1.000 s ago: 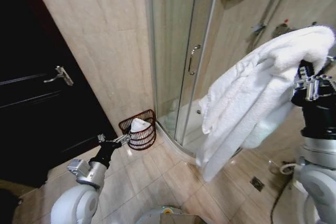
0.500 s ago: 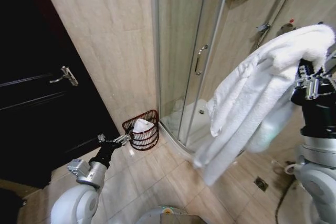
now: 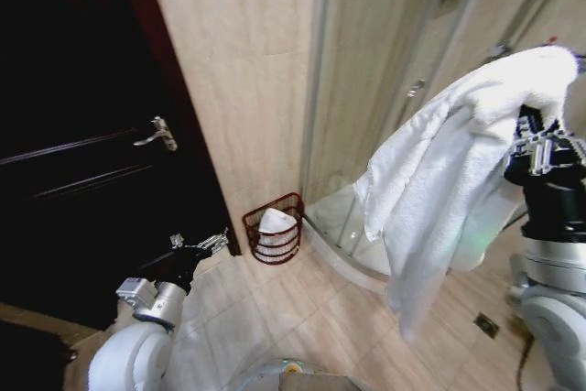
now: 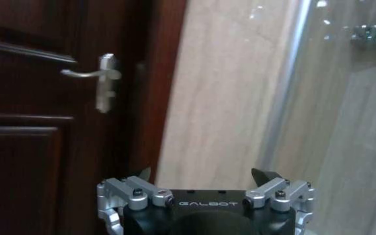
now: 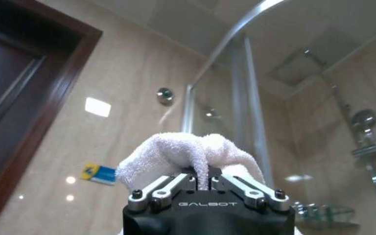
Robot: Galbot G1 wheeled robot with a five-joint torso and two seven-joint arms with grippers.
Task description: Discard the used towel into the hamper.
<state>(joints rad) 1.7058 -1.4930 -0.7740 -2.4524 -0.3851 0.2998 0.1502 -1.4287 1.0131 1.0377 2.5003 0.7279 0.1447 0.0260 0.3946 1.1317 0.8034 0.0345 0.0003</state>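
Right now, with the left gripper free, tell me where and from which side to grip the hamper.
Grip the hamper's flared top rim on its near side, coming down from above: the wire rim juts out past the ribbed wall, and the wall stands behind it. A white cloth fills the middle, so stay at the edge. The left gripper hangs open nearby; the right gripper is shut on the towel.

Your robot's arms have rounded white shells at the shoulders, grey metal collars, then black forearm sections. The left gripper has a black body marked "GALBOT" in pale letters, silver finger brackets with dark screws, and dark pointed tips. The right gripper carries the same lettering, silver linkages and black screw heads.
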